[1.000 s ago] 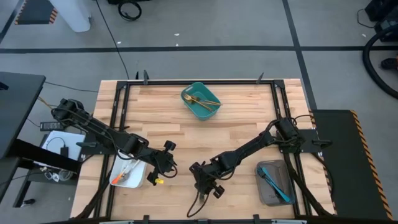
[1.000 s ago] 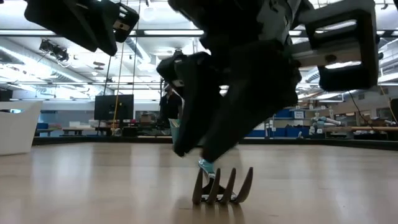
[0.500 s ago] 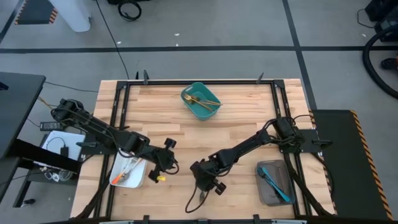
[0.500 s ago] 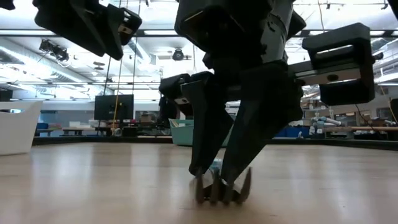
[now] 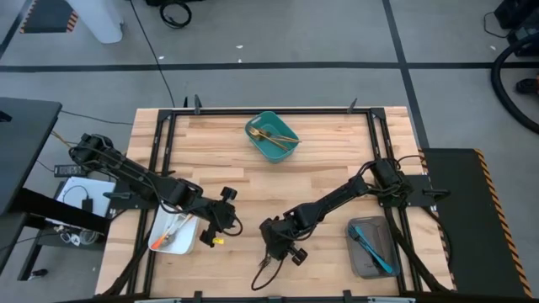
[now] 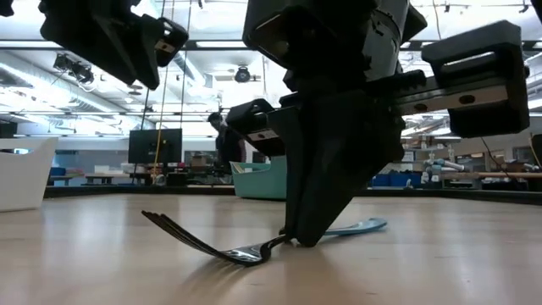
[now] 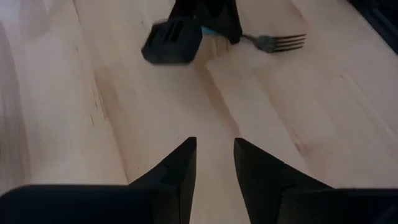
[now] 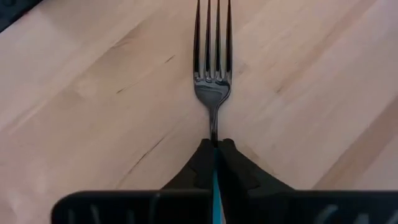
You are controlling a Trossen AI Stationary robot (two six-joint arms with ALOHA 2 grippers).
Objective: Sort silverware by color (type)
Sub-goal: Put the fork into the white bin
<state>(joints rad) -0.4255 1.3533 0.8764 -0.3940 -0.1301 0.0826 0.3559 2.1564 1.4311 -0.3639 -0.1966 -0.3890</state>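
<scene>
The right gripper is down at the near middle of the table, its fingers pinched tight on the blue handle of a fork. In the low view the fork lies tilted, its tines curving up off the wood and pointing away from the gripper, while the blue handle end sticks out behind the fingers, raised a little off the table. The left wrist view shows the same fork past the right arm's dark body. The left gripper hangs above the table just beside the white tray, its fingers parted with a narrow gap and holding nothing. The white tray has orange-handled pieces lying in it. At the far middle of the table the teal bin holds gold pieces. The grey tray, at the near right, has blue-handled pieces in it. Beyond the table, in the low view, a person stands in the room.
</scene>
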